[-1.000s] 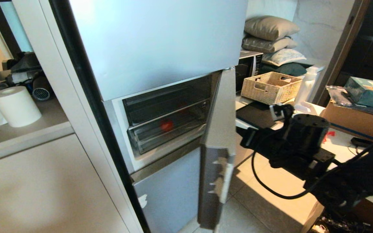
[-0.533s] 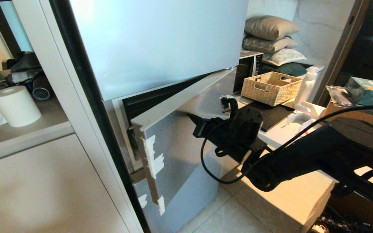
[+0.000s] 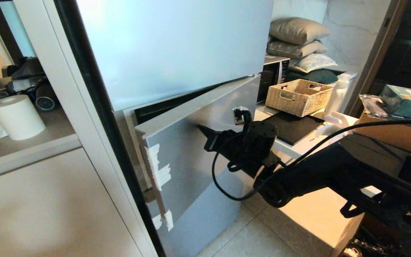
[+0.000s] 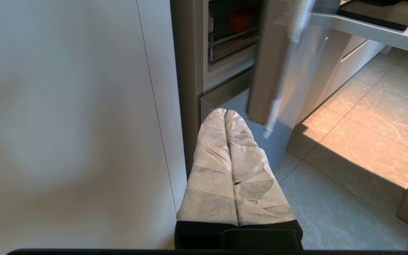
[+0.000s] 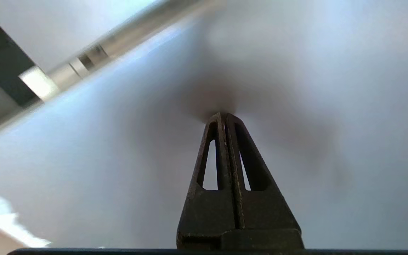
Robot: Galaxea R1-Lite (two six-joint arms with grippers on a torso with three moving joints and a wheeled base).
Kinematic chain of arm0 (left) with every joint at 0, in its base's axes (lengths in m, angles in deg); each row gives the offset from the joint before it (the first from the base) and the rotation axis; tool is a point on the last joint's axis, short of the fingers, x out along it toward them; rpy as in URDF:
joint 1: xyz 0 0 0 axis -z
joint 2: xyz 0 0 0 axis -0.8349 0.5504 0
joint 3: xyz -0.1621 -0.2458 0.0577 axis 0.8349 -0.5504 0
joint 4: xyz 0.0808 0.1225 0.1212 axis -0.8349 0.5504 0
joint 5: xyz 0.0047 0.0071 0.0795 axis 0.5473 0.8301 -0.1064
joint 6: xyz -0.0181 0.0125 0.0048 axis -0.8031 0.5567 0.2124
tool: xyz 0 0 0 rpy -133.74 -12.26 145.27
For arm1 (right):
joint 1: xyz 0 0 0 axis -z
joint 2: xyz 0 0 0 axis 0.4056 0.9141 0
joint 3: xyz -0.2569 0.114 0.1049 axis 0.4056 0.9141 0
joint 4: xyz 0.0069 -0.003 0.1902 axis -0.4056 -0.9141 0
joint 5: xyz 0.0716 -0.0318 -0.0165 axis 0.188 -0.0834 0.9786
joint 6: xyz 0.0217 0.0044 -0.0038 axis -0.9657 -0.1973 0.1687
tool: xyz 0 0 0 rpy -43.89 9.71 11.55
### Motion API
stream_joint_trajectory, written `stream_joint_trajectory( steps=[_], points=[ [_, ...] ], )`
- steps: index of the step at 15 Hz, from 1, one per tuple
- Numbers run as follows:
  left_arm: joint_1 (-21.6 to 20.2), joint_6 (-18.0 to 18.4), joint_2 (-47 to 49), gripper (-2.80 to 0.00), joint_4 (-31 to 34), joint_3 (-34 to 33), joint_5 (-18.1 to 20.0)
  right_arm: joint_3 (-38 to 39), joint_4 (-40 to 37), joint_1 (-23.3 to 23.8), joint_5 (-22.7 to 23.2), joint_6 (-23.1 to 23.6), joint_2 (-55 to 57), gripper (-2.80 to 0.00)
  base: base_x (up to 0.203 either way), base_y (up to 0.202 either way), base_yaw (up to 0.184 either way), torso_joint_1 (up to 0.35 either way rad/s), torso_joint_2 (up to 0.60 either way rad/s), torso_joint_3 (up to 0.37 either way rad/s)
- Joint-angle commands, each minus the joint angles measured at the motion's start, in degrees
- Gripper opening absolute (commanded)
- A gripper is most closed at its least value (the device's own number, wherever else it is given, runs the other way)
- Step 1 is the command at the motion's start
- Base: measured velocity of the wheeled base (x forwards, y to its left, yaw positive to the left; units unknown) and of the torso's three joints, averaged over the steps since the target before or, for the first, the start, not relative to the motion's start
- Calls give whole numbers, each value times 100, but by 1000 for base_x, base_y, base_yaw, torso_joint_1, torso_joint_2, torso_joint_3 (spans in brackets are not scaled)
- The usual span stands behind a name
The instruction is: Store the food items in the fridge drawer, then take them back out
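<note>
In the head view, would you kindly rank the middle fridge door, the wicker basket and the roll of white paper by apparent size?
1. Middle fridge door, by far the largest.
2. Wicker basket.
3. Roll of white paper, slightly smaller. The basket sits farther from the camera, so the last two are not a sure ranking.

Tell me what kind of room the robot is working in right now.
Most likely a home kitchen: a tall fridge set among beige cabinets, a microwave and a paper towel roll on the counters.

Smooth matt metal fridge (image 3: 177, 46) panels
</note>
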Motion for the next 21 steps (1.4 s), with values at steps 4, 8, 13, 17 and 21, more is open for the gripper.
stream_joint_trajectory(
  steps=[4, 8, 13, 17, 21],
  points=[
    [4, 4, -12, -280, -4, -9, 0, -1944, -40, 18, -120, -75, 1180, -280, 0, 0, 0, 0, 0, 0],
    [4, 3, -19, -280, -4, -9, 0, -1924, -69, 20, -313, -315, 951, -280, 0, 0, 0, 0, 0, 0],
    [4, -4, -11, -280, -4, -9, 0, -1540, -105, 19, -351, -438, 576, -280, 0, 0, 0, 0, 0, 0],
    [4, -4, -11, -280, -4, -9, 0, 1014, -386, 90, -325, -225, -1919, -280, 0, 0, 0, 0, 0, 0],
    [4, 4, -11, -280, -4, -9, 0, 3323, -2389, 844, -317, 269, -5685, -280, 0, 0, 0, 0, 0, 0]
  ],
)
